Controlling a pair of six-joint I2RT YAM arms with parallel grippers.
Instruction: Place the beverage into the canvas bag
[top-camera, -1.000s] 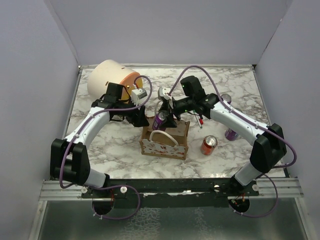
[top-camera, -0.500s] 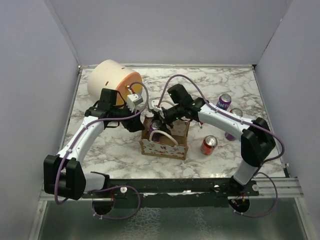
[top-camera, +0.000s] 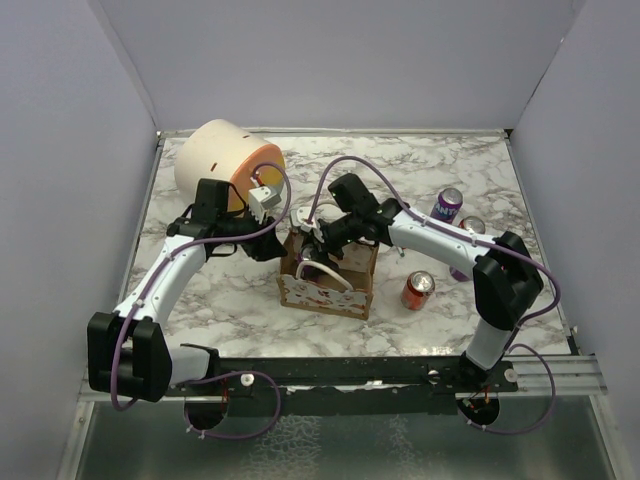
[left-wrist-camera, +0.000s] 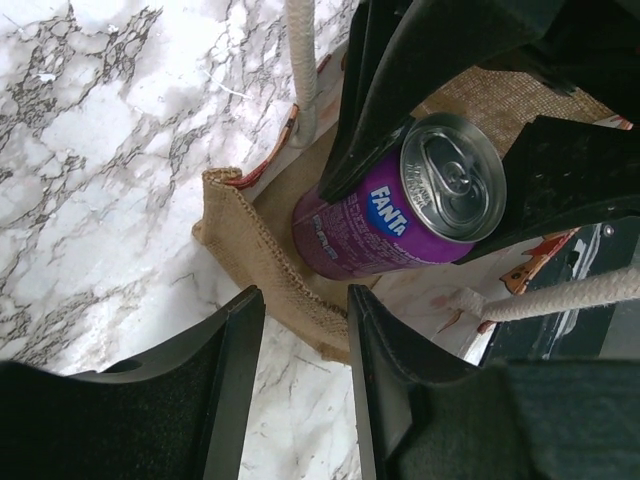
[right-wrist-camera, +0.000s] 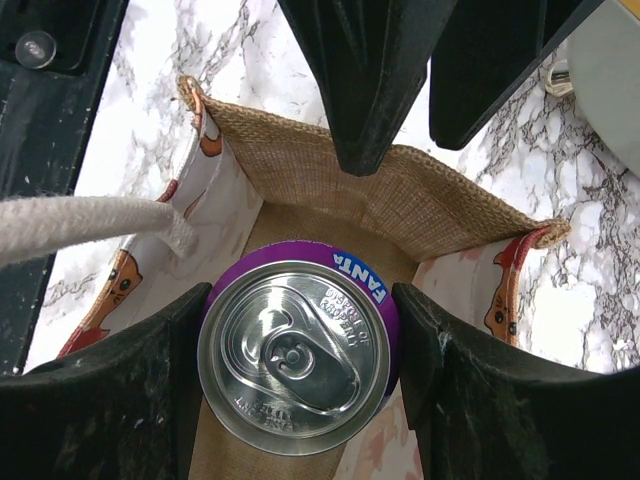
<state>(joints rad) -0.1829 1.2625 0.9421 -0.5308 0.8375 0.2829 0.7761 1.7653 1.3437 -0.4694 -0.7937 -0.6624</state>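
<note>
The canvas bag (top-camera: 326, 296) stands mid-table, tan burlap with cream handles and a white printed band. My right gripper (top-camera: 316, 254) is lowered into its mouth, shut on a purple Fanta can (right-wrist-camera: 298, 356). The can is tilted, its lower half below the bag's rim (right-wrist-camera: 330, 175), and pads press both of its sides. The left wrist view shows the same can (left-wrist-camera: 400, 225) leaning inside the bag's back-left corner (left-wrist-camera: 250, 240). My left gripper (left-wrist-camera: 305, 320) is open at that corner, its fingertips (right-wrist-camera: 370, 90) either side of the burlap rim. The can's base is hidden.
A large cream-and-orange cylinder (top-camera: 225, 155) lies at the back left, close behind the left arm. A red can (top-camera: 417, 290) stands right of the bag. A purple can (top-camera: 447, 205) and another can (top-camera: 470, 226), partly behind the right arm, stand further right.
The right gripper has carried the purple can left and down from above the bag's back rim into the bag. The left gripper drew slightly back-left, staying at the bag's corner.
</note>
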